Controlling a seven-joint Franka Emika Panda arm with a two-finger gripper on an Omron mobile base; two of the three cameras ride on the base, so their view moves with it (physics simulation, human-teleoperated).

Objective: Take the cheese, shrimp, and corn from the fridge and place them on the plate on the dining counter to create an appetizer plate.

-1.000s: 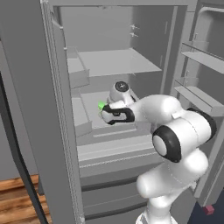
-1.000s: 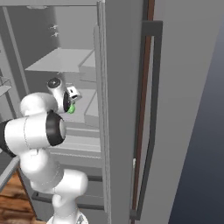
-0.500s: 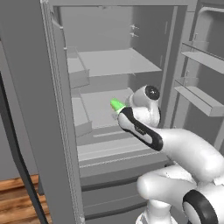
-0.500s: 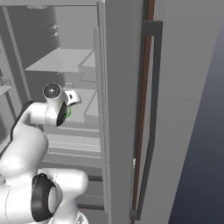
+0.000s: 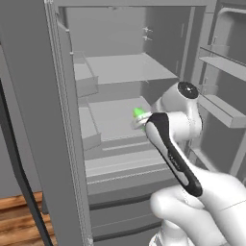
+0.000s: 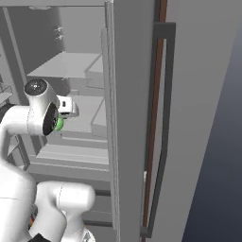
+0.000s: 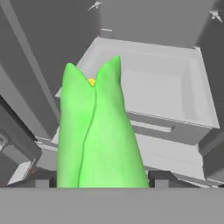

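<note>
My fingers are clamped on the corn (image 7: 98, 135) — in the hand view its bright green husk rises from between my two dark tips at six o'clock and runs up past the centre, splitting into two tapered points near eleven and twelve o'clock, with a speck of yellow showing in the notch between them. Beyond it lies a pale grey shelf (image 7: 162, 94) of the fridge (image 5: 120, 67), a shallow tray-like surface stretching from the centre toward two o'clock, with a lower ledge under it across four o'clock. In the left base view my gripper (image 5: 140, 119) sits just in front of the open fridge compartment, a little right of centre, and a green tip of the corn pokes out at about ten o'clock from my wrist, above the middle shelf. My white forearm with its dark stripe slants down from there toward five o'clock. The left-hand door stands open at nine o'clock, its edge toward the camera. In the right base view the corn (image 6: 58, 124) shows as a small green patch tucked against the round joint of my wrist at nine o'clock, and the long dark vertical door handle (image 6: 163, 127) runs down the open grey door from one to five o'clock — well apart from my hand.
</note>
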